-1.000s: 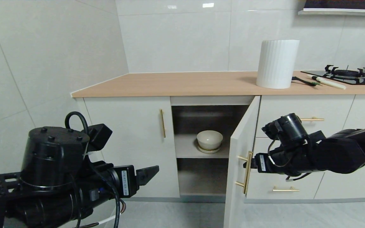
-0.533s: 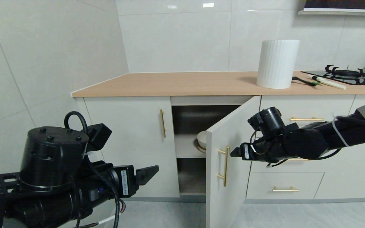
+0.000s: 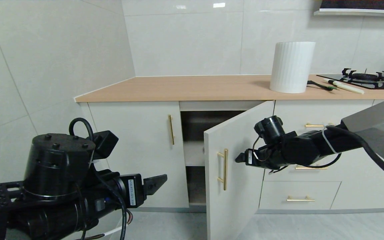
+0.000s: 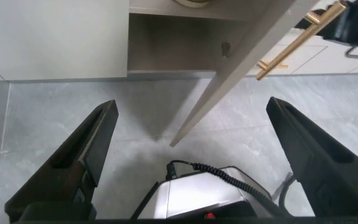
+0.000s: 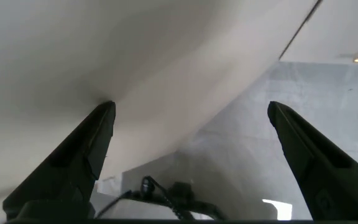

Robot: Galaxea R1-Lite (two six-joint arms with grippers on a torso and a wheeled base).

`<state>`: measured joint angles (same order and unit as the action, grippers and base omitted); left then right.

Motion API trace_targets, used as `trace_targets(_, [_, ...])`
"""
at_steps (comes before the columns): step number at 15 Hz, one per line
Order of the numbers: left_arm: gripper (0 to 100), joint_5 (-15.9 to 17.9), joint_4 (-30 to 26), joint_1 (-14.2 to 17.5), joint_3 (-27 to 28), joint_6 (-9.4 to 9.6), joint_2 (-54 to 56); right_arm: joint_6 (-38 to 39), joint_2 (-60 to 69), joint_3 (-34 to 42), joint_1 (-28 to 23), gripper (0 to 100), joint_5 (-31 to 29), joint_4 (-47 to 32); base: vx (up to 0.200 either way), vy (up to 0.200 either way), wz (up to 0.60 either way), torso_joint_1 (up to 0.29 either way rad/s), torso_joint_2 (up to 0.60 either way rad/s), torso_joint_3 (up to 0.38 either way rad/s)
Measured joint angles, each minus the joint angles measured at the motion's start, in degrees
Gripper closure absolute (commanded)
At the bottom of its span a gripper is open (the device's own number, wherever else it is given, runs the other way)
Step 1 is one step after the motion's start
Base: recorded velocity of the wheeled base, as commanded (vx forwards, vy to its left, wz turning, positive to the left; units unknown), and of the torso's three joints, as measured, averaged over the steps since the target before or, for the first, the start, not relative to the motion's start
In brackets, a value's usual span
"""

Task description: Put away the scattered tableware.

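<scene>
Wood-toned countertop [image 3: 192,88] spans the middle of the head frame, with a white ribbed canister [image 3: 292,66] standing on it at upper right. Below, the cabinet door [image 3: 235,200] stands half open at centre, its gold handle [image 3: 224,169] facing out. The right gripper [image 3: 239,158] is at the door's face just right of the handle, fingers spread and empty. The left gripper [image 3: 158,182] hangs at lower left, well apart from the door, fingers also spread and empty. Behind the door, an edge of the pale bowl [image 4: 190,2] shows on the cabinet shelf [image 4: 160,9].
</scene>
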<state>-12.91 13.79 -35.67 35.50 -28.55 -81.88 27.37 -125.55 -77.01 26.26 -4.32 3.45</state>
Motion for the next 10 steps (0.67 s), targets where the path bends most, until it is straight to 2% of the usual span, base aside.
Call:
trace_targets(1, [0, 0.0, 0.0, 0.0, 0.0, 0.00, 0.0, 0.5, -0.6, -0.5, 0.0, 0, 0.0, 1.0, 0.000, 0.000, 0.00, 0.000, 0.00, 0.000])
trace_targets(7, [0, 0.0, -0.1, 0.2, 0.0, 0.00, 0.0, 3.5, -2.4, -1.6, 0.4, 0, 0.0, 1.2, 0.200, 0.000, 0.00, 0.001, 0.00, 0.002])
trace_targets(10, [0, -0.1, -0.1, 0.3, -0.1, 0.00, 0.0, 5.7, -2.8, -2.4, 0.7, 0, 0.1, 2.1, 0.000, 0.000, 0.00, 0.000, 0.00, 0.000])
